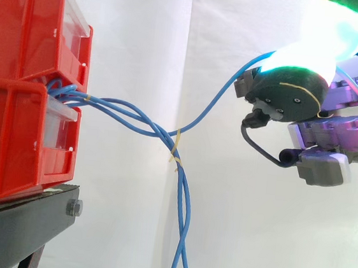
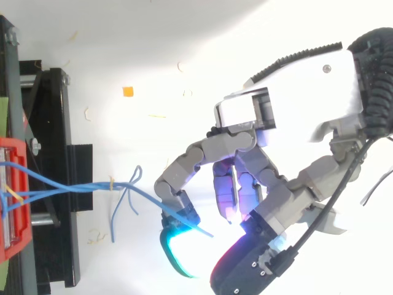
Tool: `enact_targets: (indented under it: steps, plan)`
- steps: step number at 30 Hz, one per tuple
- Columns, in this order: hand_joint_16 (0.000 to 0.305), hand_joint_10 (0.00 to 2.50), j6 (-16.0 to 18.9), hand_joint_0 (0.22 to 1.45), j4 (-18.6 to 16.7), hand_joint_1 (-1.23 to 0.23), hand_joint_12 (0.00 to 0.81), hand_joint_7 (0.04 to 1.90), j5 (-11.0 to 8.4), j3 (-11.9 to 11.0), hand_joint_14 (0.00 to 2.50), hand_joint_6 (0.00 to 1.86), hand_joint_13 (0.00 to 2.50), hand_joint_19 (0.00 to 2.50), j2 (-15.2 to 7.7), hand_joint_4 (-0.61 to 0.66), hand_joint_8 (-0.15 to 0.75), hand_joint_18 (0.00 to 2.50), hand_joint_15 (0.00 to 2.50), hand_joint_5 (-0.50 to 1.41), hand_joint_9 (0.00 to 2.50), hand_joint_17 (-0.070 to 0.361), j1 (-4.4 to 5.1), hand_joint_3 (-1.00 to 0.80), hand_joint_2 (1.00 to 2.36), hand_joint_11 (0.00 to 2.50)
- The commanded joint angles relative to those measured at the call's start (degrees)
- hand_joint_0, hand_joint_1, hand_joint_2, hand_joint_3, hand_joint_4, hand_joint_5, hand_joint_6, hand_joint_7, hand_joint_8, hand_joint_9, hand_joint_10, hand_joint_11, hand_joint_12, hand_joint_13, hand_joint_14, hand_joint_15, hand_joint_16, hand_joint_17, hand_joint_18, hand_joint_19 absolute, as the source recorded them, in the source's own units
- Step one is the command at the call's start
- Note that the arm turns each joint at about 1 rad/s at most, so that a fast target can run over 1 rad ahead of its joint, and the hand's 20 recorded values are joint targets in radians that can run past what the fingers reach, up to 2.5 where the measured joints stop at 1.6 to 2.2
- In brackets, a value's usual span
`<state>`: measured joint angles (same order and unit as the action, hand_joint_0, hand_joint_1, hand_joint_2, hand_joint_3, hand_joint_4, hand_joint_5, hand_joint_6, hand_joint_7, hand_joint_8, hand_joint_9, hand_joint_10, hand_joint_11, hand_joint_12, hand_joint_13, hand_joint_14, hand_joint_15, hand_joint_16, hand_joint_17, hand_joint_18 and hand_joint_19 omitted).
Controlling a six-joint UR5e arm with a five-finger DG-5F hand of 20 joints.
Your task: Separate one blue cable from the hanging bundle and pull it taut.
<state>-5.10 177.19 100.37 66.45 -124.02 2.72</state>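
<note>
Two red bins stand one on the other at the left of the side view, the upper bin (image 1: pixel 24 25) on the lower bin (image 1: pixel 8 142). Both rest on one black stand (image 1: pixel 18 229).

One hand (image 1: pixel 287 95) is at the right, higher than the gap between the bins and well apart from them. Its fingers (image 2: pixel 184 169) are curled, and it pinches one blue cable (image 1: pixel 220 93) between glowing pads. In the side view a long stretch of this cable runs on past the fingers.

One bundle (image 1: pixel 182 205) of blue cables comes out between the two bins, bends over and hangs down in front of the curtain. I cannot count its strands exactly; at least three show near the bins.

The pinched cable leaves the bundle at one pale tie (image 1: pixel 176 148) and rises to the right up to the hand. It makes a soft curve and is not straight.

One small orange scrap (image 2: pixel 128 91) lies on the white floor, away from the cables.
</note>
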Motion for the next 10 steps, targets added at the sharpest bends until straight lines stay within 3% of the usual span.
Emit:
enact_targets:
  steps: [1,10]
  plan:
    - [0.042,0.03,0.0,0.73,0.0,-0.7,0.257,1.29,0.0,0.0,0.02,0.51,1.4,0.72,0.0,0.16,0.098,0.77,0.76,0.13,2.03,0.095,0.0,-0.2,1.02,0.67]
    - [0.042,0.03,0.0,0.73,0.0,-0.7,0.255,1.29,0.0,0.0,0.03,0.51,1.4,0.72,0.0,0.16,0.095,0.77,0.75,0.13,2.03,0.095,0.0,-0.19,1.02,0.66]
